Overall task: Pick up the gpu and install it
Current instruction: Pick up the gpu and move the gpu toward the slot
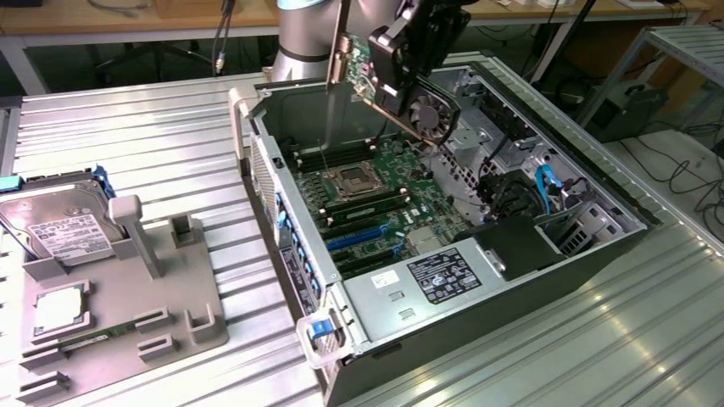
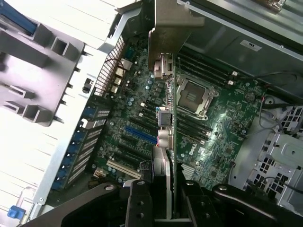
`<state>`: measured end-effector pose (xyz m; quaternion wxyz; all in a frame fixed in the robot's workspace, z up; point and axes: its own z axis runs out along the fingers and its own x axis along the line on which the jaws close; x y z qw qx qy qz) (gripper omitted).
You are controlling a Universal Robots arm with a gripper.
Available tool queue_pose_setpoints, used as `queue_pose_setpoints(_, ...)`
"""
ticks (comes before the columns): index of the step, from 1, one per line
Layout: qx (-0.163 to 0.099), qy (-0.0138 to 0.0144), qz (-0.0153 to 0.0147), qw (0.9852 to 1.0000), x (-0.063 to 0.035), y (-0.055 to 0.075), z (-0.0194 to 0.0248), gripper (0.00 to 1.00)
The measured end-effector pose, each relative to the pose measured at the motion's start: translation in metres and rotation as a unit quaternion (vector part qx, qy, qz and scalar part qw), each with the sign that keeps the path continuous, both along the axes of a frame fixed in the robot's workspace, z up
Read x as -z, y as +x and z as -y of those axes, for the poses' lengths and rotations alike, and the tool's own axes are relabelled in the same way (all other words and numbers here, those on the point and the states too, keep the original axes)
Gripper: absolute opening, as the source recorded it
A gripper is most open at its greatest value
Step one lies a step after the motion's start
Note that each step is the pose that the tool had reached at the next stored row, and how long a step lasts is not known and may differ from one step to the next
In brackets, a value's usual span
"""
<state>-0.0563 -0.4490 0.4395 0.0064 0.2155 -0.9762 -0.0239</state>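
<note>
Holding the gpu (image 1: 430, 114) clamped between narrow-set fingers (image 2: 140, 204), tilted, above the motherboard (image 1: 391, 191) of the open computer case (image 1: 531, 297); not seated.

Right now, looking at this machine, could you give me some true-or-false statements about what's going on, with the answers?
1. The gripper grips the gpu. True.
2. The gpu sits plugged into the motherboard. False: it is held up above the open computer case.
3. The hard drive lies inside the case. False: it rests on the gray tray at the exterior view's left.
4. The motherboard lies uncovered in the case. True.
</note>
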Motion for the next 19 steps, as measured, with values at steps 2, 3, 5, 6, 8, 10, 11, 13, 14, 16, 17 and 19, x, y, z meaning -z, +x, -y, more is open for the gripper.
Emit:
queue_pose_setpoints(2,-0.008,0.0000,0.0000,1.0000,0.0000,0.0000,0.0000,0.28)
queue_pose_setpoints(3,-0.013,0.0000,0.0000,0.9999,0.0000,0.0000,0.0000,0.28)
queue_pose_setpoints(5,-0.020,-0.0001,0.0000,0.9998,0.0000,0.0000,0.0000,0.28)
queue_pose_setpoints(6,-0.024,0.0000,0.0000,0.9997,0.0000,0.0000,0.0000,0.28)
queue_pose_setpoints(8,-0.031,0.0000,0.0000,0.9995,0.0000,0.0000,0.0001,0.28)
queue_pose_setpoints(10,-0.037,-0.0001,0.0000,0.9993,-0.0001,0.0000,0.0002,0.28)
queue_pose_setpoints(11,-0.040,-0.0001,0.0000,0.9992,-0.0001,0.0000,0.0002,0.28)
queue_pose_setpoints(13,-0.047,0.0000,0.0000,0.9989,0.0000,0.0000,0.0003,0.28)
queue_pose_setpoints(14,-0.051,0.0000,0.0000,0.9987,0.0000,0.0000,0.0003,0.28)
queue_pose_setpoints(16,-0.058,0.0000,0.0000,0.9983,0.0000,0.0000,0.0003,0.28)
queue_pose_setpoints(17,-0.063,0.0000,0.0000,0.9980,0.0001,0.0000,0.0003,0.28)
queue_pose_setpoints(19,-0.071,-0.0001,0.0000,0.9975,0.0000,0.0000,0.0003,0.28)
